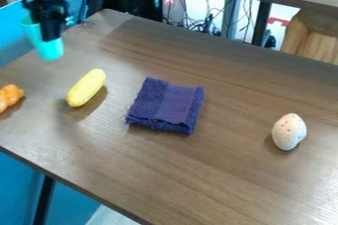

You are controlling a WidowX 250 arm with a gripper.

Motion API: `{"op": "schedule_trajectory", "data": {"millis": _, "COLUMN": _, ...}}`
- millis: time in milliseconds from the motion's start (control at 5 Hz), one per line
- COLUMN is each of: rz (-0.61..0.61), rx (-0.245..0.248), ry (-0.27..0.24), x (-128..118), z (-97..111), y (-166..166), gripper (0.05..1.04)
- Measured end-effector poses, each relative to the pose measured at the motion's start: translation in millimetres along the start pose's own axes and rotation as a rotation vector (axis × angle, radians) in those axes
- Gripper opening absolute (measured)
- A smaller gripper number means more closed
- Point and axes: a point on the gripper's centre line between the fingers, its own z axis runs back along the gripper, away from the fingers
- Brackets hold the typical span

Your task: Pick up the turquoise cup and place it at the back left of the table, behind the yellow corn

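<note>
The black gripper (49, 34) is hanging right at the blue-green cup (50, 51), near the upper left of the brown table (224, 174). I cannot tell if it is squeezing or loose. Doing this well means pressing softly but snugly, moving slowly so nothing is tipping, and steering clear of the yellow toy (86, 88).

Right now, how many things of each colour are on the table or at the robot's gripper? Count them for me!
Yellow: 1, long piece
Purple: 1, folded cloth
Orange: 1, lumpy piece
White: 1, speckled egg shape
Turquoise: 1, cup-like thing at the gripper
Total: 5
</note>
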Motion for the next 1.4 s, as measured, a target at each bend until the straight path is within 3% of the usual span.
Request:
{"op": "schedule_trajectory", "data": {"millis": 600, "rz": 0.056, "rx": 0.048, "ry": 0.145, "x": 0.8, "z": -52.2, "y": 34.7, "gripper": 0.117}}
{"op": "schedule_trajectory", "data": {"millis": 1000, "rz": 0.035, "rx": 0.045, "ry": 0.151, "x": 1.8, "z": -59.5, "y": 32.0, "gripper": 0.14}}
{"op": "schedule_trajectory", "data": {"millis": 1200, "rz": 0.011, "rx": 0.051, "ry": 0.175, "x": 0.5, "z": -64.5, "y": 23.3, "gripper": 0.354}}
{"op": "schedule_trajectory", "data": {"millis": 1400, "rz": 0.01, "rx": 0.015, "ry": 0.143, "x": -3.8, "z": -58.8, "y": 12.9, "gripper": 0.669}}
